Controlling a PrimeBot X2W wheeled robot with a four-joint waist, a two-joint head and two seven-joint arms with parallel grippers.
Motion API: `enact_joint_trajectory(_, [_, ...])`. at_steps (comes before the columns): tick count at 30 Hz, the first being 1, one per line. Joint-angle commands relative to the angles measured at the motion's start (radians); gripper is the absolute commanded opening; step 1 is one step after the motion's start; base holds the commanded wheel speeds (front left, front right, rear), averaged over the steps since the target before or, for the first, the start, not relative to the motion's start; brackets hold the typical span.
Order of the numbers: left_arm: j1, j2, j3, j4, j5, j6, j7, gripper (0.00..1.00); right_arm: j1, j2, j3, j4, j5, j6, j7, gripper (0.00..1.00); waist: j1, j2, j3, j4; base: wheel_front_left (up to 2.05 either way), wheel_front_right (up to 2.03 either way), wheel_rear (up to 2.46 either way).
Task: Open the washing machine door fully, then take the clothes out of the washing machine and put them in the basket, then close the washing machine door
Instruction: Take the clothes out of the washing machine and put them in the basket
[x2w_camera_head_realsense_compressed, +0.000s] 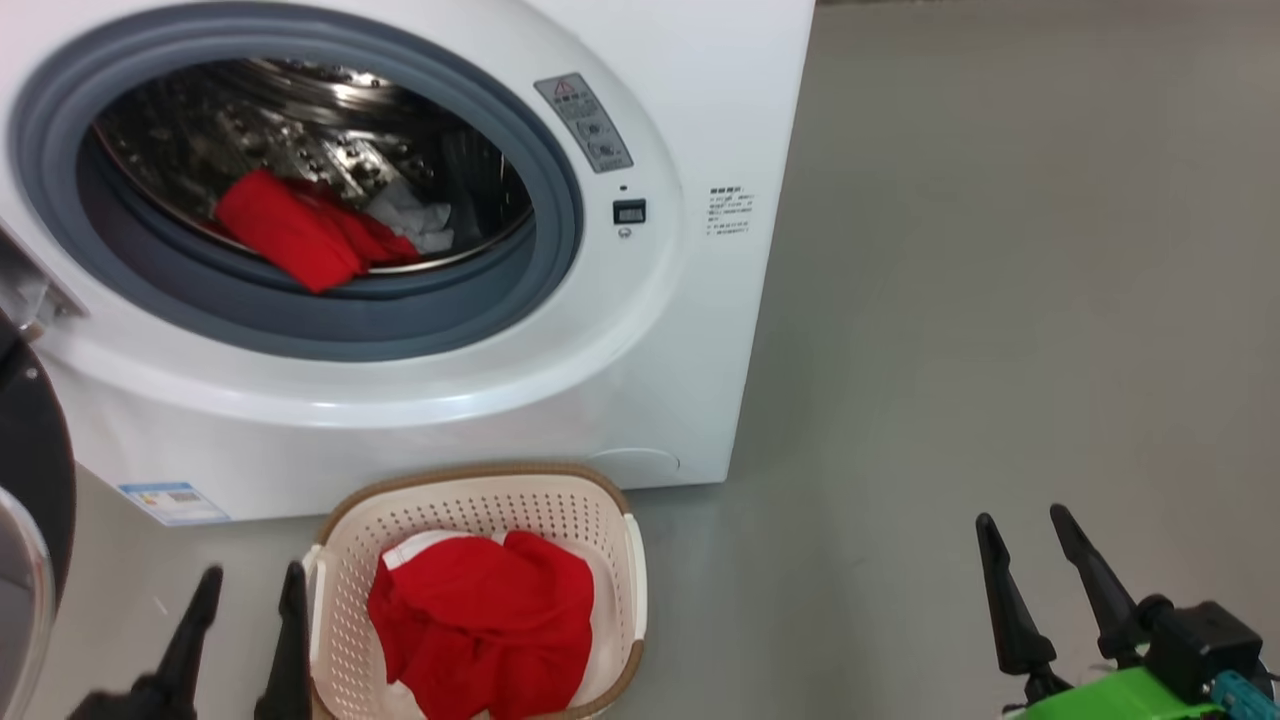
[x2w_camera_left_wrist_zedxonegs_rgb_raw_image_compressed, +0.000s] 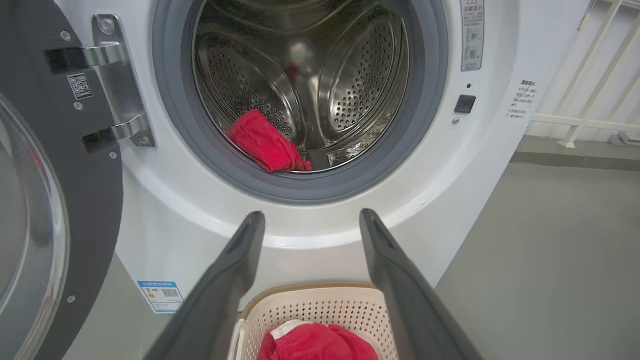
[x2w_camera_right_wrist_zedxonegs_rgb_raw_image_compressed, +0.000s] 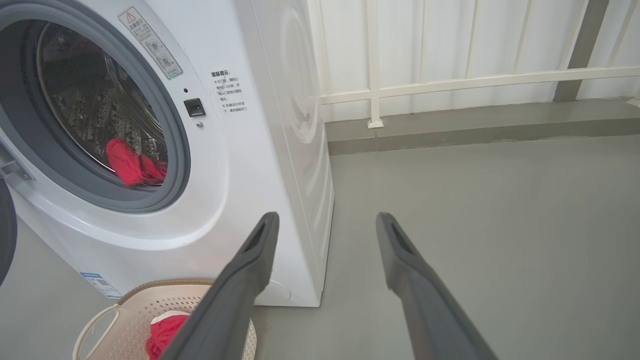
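Observation:
The white washing machine (x2w_camera_head_realsense_compressed: 640, 330) stands with its round black door (x2w_camera_left_wrist_zedxonegs_rgb_raw_image_compressed: 55, 200) swung wide to the left. Red clothes (x2w_camera_head_realsense_compressed: 300, 235) with a white piece lie at the drum's front lip, also seen as red clothes (x2w_camera_left_wrist_zedxonegs_rgb_raw_image_compressed: 265, 145) in the left wrist view. The cream basket (x2w_camera_head_realsense_compressed: 480, 500) sits on the floor before the machine and holds a red garment (x2w_camera_head_realsense_compressed: 490, 620). My left gripper (x2w_camera_head_realsense_compressed: 252, 585) is open just left of the basket, nothing between its fingers. My right gripper (x2w_camera_head_realsense_compressed: 1025, 525) is open over bare floor to the right, well away from the machine.
Grey floor (x2w_camera_head_realsense_compressed: 1000, 300) spreads to the right of the machine. A white railing (x2w_camera_right_wrist_zedxonegs_rgb_raw_image_compressed: 475, 80) and a low step run along the wall behind. The open door's edge (x2w_camera_head_realsense_compressed: 35, 470) stands close to my left gripper.

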Motion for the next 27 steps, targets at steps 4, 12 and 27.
enact_joint_trajectory(4, [-0.174,0.057,0.006,0.072,0.053,0.002,-0.005,1.00,-0.088,-0.006,0.038,-0.033,-0.007,0.006,-0.006,1.00,0.0000,0.0000,0.100,0.004,0.00,0.00,0.00])
enact_joint_trajectory(12, [-0.468,0.138,-0.071,0.273,0.174,0.015,-0.005,1.00,-0.173,-0.005,0.064,-0.043,0.022,0.006,-0.006,1.00,0.0000,0.0000,0.231,0.000,0.00,0.00,0.00])
enact_joint_trajectory(27, [-0.983,0.214,-0.245,0.713,0.391,0.083,0.076,1.00,-0.260,-0.005,0.102,-0.041,0.068,0.006,-0.006,1.00,0.0000,0.0000,0.343,-0.032,0.00,0.00,0.00])
